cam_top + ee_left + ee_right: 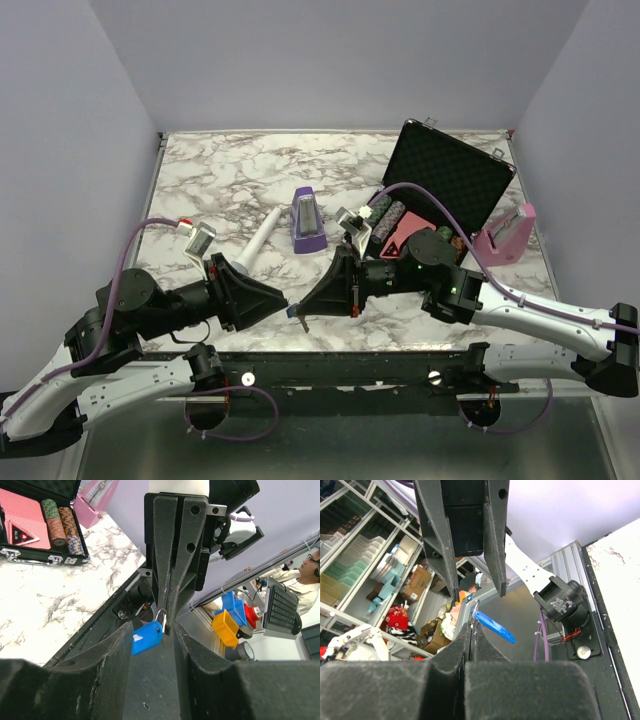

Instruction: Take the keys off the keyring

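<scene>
Right gripper [167,620] is clamped on the keyring [160,615], held above the near edge of the table [230,180], blue tag [146,637] dangling; left gripper [477,594] stands spread, straddling it; the keys themselves are not discernible. Advised: left fingers pinch one key alone, then slide it along the coil; avoid tugging.

The top camera looks down from above and behind, taking in the whole table [230,170]. Each wrist camera sits close behind its own fingers [75,680]: left faces the right gripper [167,626], right faces the left gripper [479,596] (both share the keyring [161,616] and its blue tag [146,637])
</scene>
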### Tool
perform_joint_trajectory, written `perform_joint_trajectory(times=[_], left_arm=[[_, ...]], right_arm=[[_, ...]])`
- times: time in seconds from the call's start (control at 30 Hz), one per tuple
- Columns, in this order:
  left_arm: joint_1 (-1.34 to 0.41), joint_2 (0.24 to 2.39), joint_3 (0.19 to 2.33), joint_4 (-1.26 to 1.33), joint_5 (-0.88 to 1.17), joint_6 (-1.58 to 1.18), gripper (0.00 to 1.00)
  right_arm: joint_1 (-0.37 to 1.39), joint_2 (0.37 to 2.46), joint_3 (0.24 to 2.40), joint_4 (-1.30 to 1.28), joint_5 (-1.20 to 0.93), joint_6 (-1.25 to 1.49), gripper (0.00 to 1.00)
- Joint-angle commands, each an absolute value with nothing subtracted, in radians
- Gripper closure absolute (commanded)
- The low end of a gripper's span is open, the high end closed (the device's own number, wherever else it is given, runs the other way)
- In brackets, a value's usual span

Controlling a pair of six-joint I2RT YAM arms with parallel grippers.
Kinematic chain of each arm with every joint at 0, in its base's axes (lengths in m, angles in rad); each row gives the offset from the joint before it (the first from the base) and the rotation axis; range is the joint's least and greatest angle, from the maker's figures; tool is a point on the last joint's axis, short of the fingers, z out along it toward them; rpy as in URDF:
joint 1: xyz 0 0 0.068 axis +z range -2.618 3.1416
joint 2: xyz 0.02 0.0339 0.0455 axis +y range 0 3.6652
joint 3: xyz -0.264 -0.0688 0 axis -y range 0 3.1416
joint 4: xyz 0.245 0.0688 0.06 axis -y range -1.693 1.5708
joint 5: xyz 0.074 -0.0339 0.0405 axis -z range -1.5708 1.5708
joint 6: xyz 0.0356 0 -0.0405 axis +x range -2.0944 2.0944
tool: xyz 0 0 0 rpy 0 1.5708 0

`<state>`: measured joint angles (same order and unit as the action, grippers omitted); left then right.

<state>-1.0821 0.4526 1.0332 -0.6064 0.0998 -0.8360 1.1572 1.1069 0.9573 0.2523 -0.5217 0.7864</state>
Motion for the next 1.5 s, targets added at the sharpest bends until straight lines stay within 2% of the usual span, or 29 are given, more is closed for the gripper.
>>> perform_joint_trajectory(times=[0.0,0.37,0.87,0.97,1.1,1.33,1.47], left_arm=[[-1.086,0.445,1.028,-0.578,0.092,-0.851,0.55],[-1.086,0.454,1.008,-0.56,0.12,-0.854,0.66],[-1.086,0.482,0.993,-0.522,0.169,-0.858,0.73],[-1.086,0.483,0.994,-0.515,0.172,-0.859,0.82],[-1.086,0.488,1.003,-0.515,0.173,-0.858,1.0],[-1.086,0.485,1.005,-0.525,0.167,-0.864,1.0],[-1.086,0.474,1.009,-0.534,0.143,-0.864,1.0]], right_arm=[[1.157,1.092,0.942,0.301,-0.494,0.795,0.99],[1.158,1.095,0.936,0.316,-0.494,0.799,0.99],[1.157,1.108,0.933,0.328,-0.497,0.805,0.99],[1.157,1.109,0.93,0.337,-0.497,0.81,0.99],[1.157,1.108,0.928,0.342,-0.497,0.813,0.99],[1.158,1.112,0.925,0.345,-0.48,0.824,0.99],[1.158,1.12,0.925,0.354,-0.479,0.831,0.89]])
